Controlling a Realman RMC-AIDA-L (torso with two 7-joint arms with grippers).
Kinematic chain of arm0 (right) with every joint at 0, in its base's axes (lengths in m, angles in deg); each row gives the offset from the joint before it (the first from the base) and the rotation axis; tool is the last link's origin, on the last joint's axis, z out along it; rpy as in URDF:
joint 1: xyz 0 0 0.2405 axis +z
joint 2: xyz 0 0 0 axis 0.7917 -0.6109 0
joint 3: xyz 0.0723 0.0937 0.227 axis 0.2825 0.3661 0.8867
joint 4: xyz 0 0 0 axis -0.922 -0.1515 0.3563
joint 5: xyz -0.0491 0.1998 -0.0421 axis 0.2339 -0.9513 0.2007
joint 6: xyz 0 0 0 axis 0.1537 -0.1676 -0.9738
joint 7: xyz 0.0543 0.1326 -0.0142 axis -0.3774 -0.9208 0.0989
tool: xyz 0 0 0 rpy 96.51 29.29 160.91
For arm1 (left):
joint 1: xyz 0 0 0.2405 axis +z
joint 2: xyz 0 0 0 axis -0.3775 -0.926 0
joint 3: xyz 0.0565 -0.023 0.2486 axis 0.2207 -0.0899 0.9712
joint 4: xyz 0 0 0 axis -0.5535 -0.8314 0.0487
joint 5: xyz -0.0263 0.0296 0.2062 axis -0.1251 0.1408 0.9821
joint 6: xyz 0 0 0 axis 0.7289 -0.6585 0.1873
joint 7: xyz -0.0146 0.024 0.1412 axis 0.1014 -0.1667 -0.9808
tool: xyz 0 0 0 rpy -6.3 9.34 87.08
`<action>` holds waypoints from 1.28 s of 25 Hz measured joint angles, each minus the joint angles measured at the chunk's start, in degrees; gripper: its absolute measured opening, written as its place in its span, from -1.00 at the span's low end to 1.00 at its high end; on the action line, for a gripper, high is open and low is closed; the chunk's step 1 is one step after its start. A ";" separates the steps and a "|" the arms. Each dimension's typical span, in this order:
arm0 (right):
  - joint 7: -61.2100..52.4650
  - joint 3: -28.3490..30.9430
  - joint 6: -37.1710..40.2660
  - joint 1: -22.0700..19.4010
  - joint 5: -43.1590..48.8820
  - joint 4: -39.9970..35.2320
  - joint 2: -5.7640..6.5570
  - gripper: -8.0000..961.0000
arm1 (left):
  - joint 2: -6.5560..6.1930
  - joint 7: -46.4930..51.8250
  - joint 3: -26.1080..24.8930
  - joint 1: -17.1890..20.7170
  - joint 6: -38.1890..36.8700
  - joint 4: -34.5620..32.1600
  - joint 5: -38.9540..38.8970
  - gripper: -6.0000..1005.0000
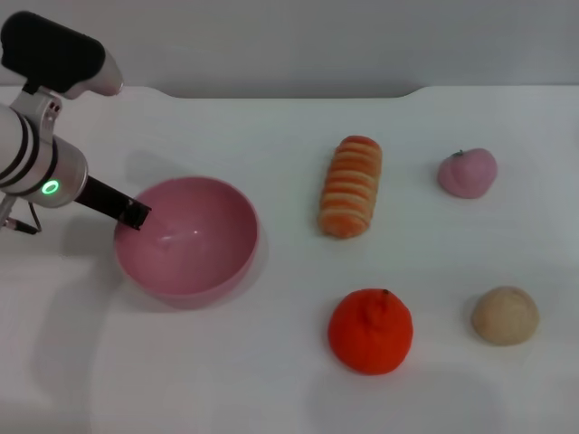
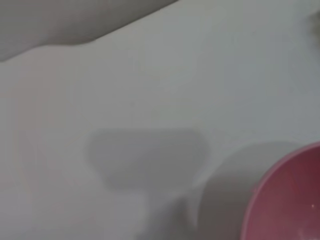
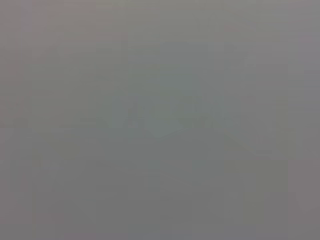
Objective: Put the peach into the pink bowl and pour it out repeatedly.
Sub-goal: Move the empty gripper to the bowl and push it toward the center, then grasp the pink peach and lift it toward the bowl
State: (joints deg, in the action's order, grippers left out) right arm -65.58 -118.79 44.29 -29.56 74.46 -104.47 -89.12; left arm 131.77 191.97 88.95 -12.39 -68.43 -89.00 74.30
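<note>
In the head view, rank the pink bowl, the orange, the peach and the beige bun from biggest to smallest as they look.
1. pink bowl, clearly widest
2. orange
3. beige bun and peach look about alike; the peach sits farther from the camera, so I won't rank them.

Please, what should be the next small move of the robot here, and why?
Probably the right arm, not in view, should come in toward the peach. The peach lies on the table at the far right, well apart from the pink bowl, which is empty. The left gripper is already at the bowl's left rim, seemingly steadying it, so fetching the peach seems to be what remains.
</note>
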 joint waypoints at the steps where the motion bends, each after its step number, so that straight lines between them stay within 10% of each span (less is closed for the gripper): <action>1: -4.01 0.16 -0.01 -0.93 3.18 -2.72 0.41 0.19 | -0.07 -0.12 -0.14 -0.25 -0.09 -0.14 0.01 -0.84; 15: -52.04 13.66 0.20 0.94 68.14 -42.40 3.23 0.19 | -0.29 -2.79 -1.15 -4.58 -0.14 -2.17 -0.01 -0.89; 32: -80.03 14.32 3.43 12.45 129.09 -53.82 3.05 0.19 | -0.29 -5.94 -6.96 -10.61 -2.17 -3.87 -0.02 -0.89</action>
State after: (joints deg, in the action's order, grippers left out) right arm -145.61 -104.47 47.71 -17.11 203.55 -158.29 -86.07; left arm 131.48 186.03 82.00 -22.99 -70.60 -92.87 74.28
